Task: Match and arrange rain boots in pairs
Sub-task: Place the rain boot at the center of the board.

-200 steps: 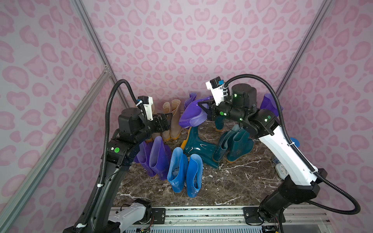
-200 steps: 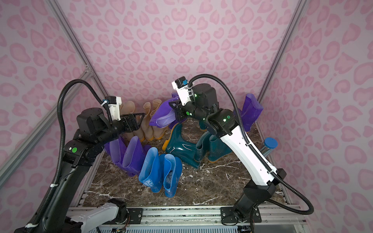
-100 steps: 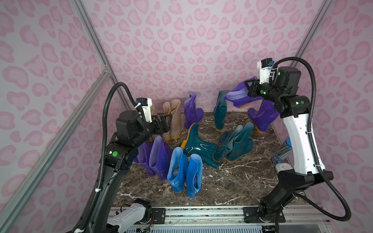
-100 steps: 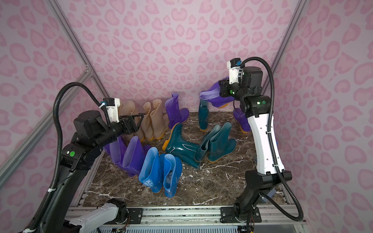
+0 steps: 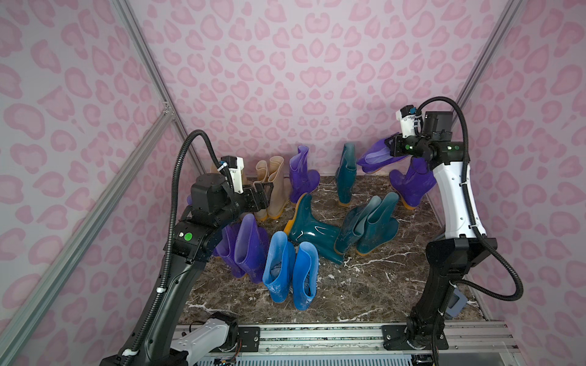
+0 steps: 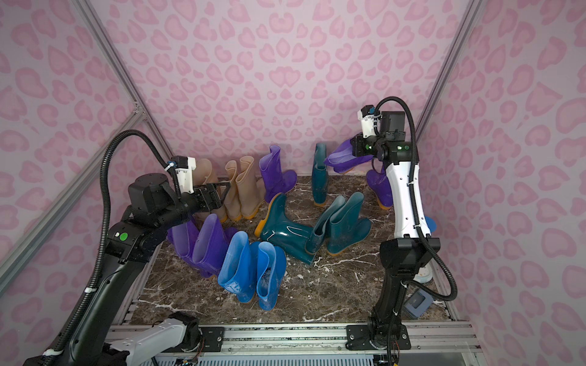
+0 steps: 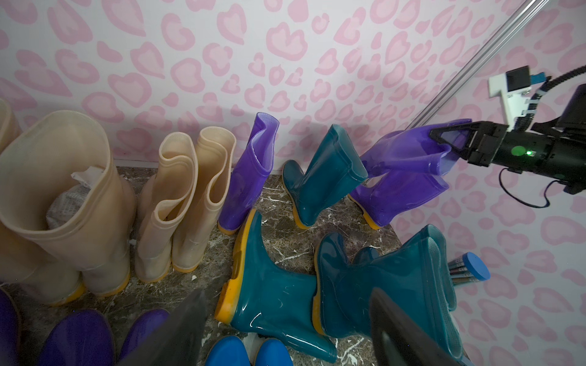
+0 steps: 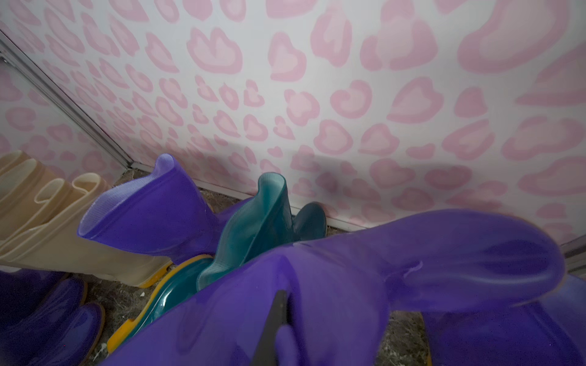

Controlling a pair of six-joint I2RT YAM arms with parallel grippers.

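Both top views: right gripper was clamped on purple boot, aloft; second purple boot was seen below it; left gripper was spread, empty, beige boots just ahead.
Left wrist: fallen teal boot was seen ahead.
Right wrist: purple boot was pinched at cuff.

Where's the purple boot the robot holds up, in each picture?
Top view: glossy purple rubber boot, upper right, off the floor.
Top view: the boot, upper right of centre.
Left wrist: the boot, in right end effector.
Right wrist: the boot, filling the foreground.
Landmark: upright dark teal rubber boot by the back wall.
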